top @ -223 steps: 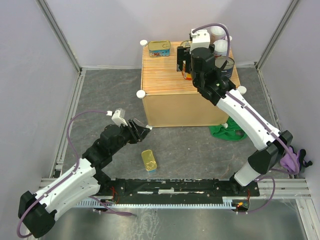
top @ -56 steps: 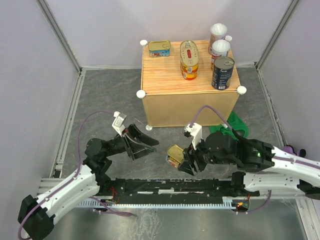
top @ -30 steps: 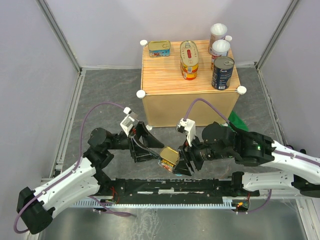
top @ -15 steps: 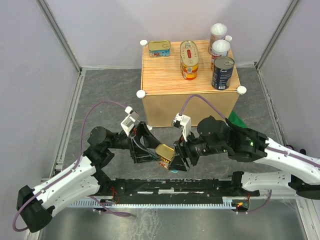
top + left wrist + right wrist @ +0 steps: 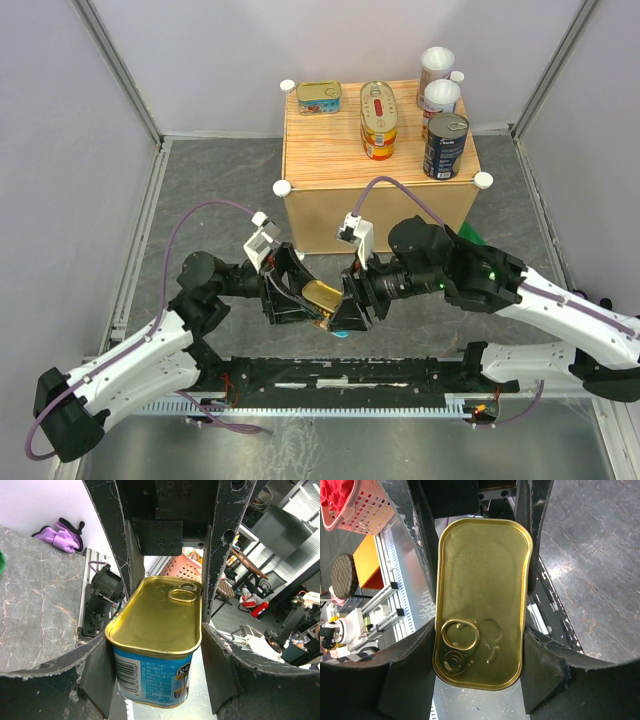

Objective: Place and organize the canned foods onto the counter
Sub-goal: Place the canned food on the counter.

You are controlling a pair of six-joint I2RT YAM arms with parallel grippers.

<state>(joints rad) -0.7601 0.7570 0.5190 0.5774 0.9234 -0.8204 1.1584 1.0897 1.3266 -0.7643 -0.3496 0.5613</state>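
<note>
- The rectangular tin hangs in mid-air between the two arms, above the table and in front of the counter.
- It has rounded corners, a smooth, shiny gold lid with a ring pull near one end, and a blue-and-white printed label with a barcode around its side.
- The table is mottled grey, like stone. The counter is a tan box with a striped plank top and white round knobs.
- The right gripper has its worn black pads pressed on the tin's two long sides.
- The left gripper brackets the same tin closely. I cannot tell whether its fingers press it.
- Half a second ago the tin sat slightly lower and nearer the right arm. It is now deeper between the left fingers, with its lid turned further up.
- On the counter stand a flat gold tin, stacked oval tins, two white-lidded cylinders and a dark blue cylinder, all unchanged.
</note>
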